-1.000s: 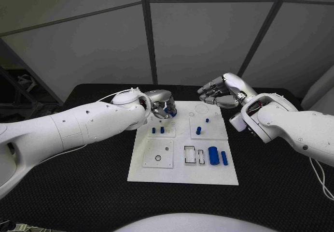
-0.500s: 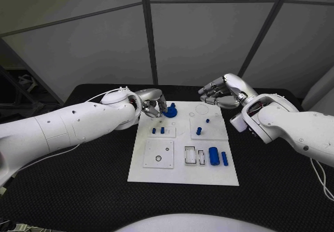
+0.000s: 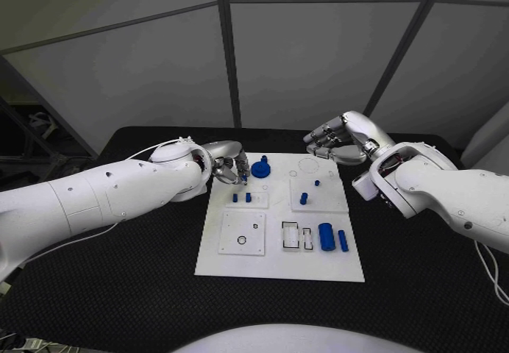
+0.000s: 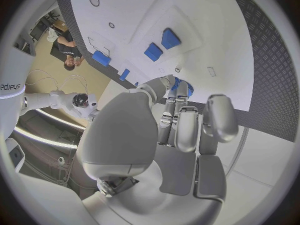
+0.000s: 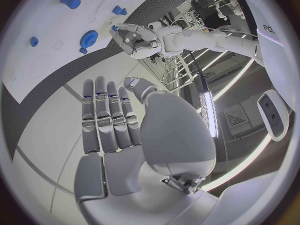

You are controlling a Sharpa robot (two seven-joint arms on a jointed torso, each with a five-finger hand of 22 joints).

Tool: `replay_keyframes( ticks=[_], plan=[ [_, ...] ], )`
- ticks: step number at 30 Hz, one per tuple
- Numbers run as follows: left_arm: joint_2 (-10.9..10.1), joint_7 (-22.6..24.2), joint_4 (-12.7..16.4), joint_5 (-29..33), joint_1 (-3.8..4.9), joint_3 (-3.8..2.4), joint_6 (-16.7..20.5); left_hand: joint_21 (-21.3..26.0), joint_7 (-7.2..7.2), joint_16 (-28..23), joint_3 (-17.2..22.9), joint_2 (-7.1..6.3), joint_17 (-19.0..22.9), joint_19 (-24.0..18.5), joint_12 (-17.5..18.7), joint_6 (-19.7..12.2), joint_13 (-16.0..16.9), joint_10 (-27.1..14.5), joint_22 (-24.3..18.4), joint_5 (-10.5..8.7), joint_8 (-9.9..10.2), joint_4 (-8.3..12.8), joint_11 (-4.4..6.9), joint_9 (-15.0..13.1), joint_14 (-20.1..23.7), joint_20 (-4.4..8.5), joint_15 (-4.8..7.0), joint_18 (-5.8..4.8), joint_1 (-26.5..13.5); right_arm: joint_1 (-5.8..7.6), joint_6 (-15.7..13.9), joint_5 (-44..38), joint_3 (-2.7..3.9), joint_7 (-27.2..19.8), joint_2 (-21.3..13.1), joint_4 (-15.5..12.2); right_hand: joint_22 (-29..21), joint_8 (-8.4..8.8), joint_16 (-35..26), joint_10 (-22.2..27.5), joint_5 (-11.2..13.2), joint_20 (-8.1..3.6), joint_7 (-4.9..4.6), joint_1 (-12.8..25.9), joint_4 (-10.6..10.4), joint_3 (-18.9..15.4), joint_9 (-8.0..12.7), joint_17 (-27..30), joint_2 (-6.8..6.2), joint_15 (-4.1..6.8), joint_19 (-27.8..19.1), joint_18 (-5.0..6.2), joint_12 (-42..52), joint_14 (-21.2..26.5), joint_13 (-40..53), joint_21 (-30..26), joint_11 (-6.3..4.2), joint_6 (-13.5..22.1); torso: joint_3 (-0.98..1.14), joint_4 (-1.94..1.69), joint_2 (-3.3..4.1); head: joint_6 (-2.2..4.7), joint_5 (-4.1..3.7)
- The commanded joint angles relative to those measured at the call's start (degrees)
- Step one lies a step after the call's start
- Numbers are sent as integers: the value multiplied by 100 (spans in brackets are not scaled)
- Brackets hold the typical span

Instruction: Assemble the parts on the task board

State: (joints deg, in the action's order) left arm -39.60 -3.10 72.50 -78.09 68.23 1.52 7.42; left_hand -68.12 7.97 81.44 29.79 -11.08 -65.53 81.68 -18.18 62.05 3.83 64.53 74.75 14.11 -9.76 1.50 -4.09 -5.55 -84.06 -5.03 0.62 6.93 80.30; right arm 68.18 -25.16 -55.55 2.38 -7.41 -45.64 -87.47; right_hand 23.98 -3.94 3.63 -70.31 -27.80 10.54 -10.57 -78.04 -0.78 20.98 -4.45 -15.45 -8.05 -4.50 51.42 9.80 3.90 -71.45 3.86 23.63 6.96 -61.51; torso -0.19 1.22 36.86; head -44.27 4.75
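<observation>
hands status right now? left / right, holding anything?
Left hand: cannot be told; fingertips sit at a small blue peg beside the blue gear part, a grip isn't clear.
Right hand: open, holds nothing, fingers extended over the task board's far edge.

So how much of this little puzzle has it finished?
Partly done, it seems. Small blue pegs and another peg already stand in the task board. The left hand is at a small blue peg beside the blue gear by the far edge. Two blue cylinders lie unplaced; the right hand hovers empty.
</observation>
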Motion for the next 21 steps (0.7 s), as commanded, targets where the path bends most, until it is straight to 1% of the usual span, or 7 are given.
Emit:
replay_keyframes(
  ticks=[1,8,13,16,21],
  plan=[
    [-1,-63,-5,33,-8,-2,-116,-31,1,32,11,11,7,20,33,38,7,33,6,-30,28,-9,-5,8,-100,-17,-24,-191,-67,7,18,-14,3,-27,-3,-6,5,-6,5,44,1,3,-12,-29,16,-5,-5,5,22,3,35,44,-10,41,-9,-6,0,-31,3,1,2,-5,-2],
    [39,-69,-42,33,-47,-1,-143,-28,2,32,10,9,7,18,36,41,8,38,5,-31,29,-9,-4,8,-100,-16,-24,-191,-70,8,17,-14,3,-22,0,-10,5,-6,5,44,1,3,-12,-29,16,-5,-5,5,22,3,35,44,-10,41,-9,-6,0,-31,1,2,0,-11,-11],
    [85,-97,-110,32,-55,-2,-160,-30,3,31,9,8,10,19,40,44,8,42,7,-31,30,-9,-4,8,-99,-16,-23,-191,-74,8,19,-14,3,-20,-4,-17,5,-6,5,44,1,3,-12,-29,16,-5,-5,5,22,3,35,44,-10,41,-9,-6,0,-31,-1,8,2,-12,-7],
    [107,-98,-134,32,-57,-2,-169,-30,3,31,9,8,10,19,40,44,8,42,7,-31,30,-9,-4,8,-99,-16,-23,-191,-74,8,19,-14,3,-19,-7,-19,5,-6,5,44,1,3,-12,-29,16,-5,-5,5,22,3,35,44,-10,41,-9,-6,0,-31,-2,4,0,-17,-10],
    [142,-103,-159,32,-59,-2,-189,-25,3,31,8,4,12,17,44,45,9,46,4,-32,32,-8,-4,9,-98,-16,-23,-190,-78,8,21,-14,3,-19,-6,-22,7,-6,5,44,-2,2,-11,-30,18,-5,-5,8,26,4,35,44,-10,40,-9,-5,-1,-32,2,-2,2,-20,-15]
  ],
)
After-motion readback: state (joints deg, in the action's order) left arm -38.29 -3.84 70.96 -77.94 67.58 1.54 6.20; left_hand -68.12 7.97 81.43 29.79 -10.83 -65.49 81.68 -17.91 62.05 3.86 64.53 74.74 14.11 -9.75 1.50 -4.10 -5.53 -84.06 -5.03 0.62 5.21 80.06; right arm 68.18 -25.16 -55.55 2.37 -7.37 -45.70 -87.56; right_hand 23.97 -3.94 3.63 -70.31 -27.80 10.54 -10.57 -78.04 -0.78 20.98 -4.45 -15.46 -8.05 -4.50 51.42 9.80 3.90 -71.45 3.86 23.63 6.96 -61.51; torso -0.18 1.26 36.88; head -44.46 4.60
